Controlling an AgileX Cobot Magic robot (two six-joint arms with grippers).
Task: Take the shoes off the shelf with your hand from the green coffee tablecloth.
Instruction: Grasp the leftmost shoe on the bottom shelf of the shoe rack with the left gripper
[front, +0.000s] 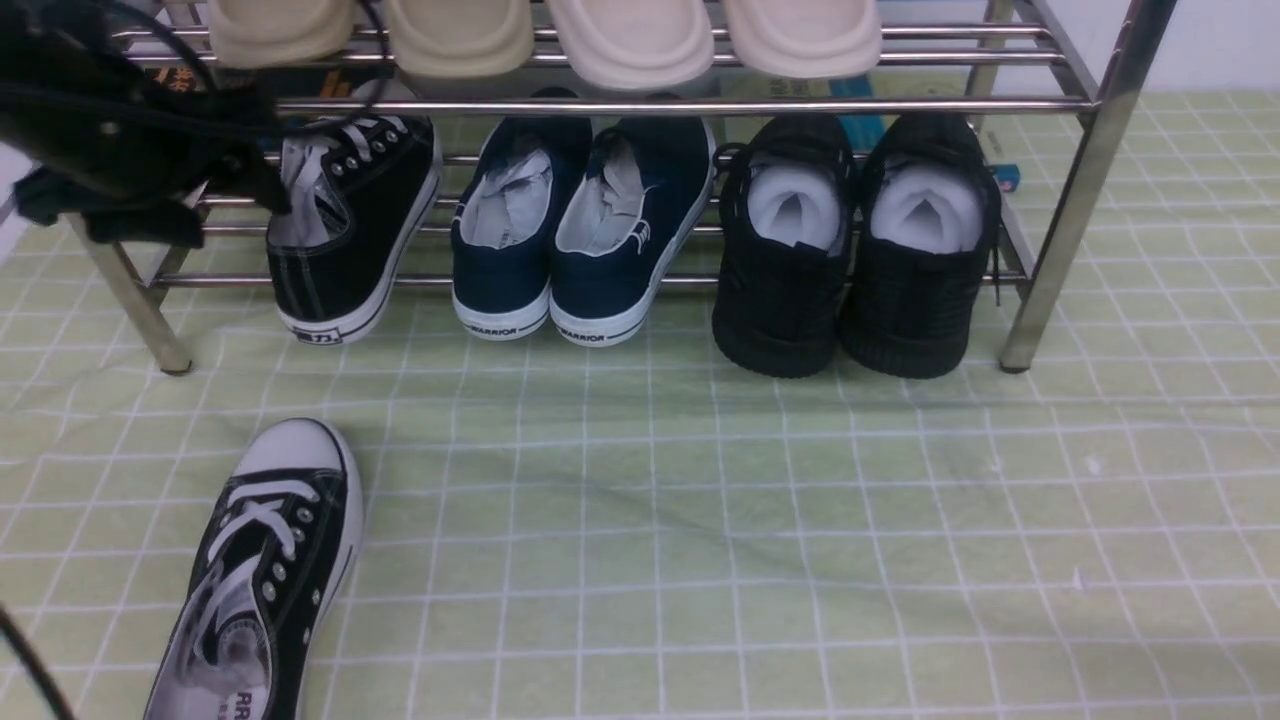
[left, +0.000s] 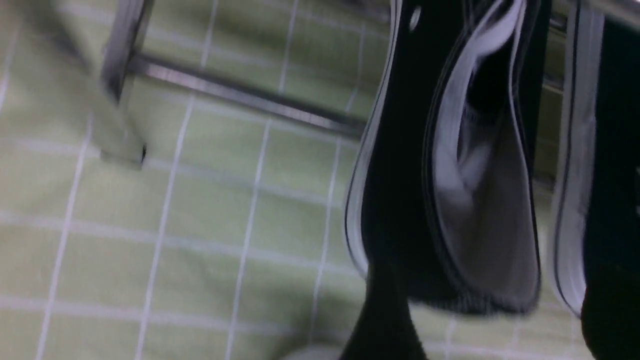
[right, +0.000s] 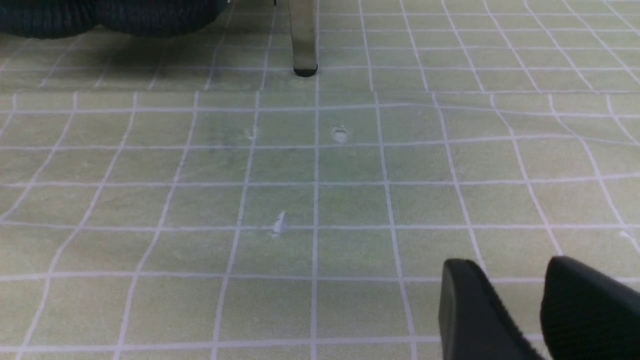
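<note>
One black canvas sneaker (front: 345, 250) with white laces stands heel-out at the left end of the chrome shelf's (front: 1075, 200) lower tier. Its mate (front: 265, 570) lies on the green gridded tablecloth (front: 800, 520) at the front left, toe pointing to the shelf. My left gripper (front: 240, 185) hovers at the shelf sneaker's heel opening. In the left wrist view the gripper (left: 495, 325) is open, its fingers wide on either side of the sneaker's heel (left: 480, 200), not touching it. My right gripper (right: 510, 300) is slightly open and empty, low over bare cloth (right: 300, 175).
Navy WARRIOR slip-ons (front: 580, 230) and black knit shoes stuffed with paper (front: 860, 250) fill the rest of the lower tier. Beige slippers (front: 630, 35) lie on the upper tier. A shelf leg (right: 303, 35) stands ahead of my right gripper.
</note>
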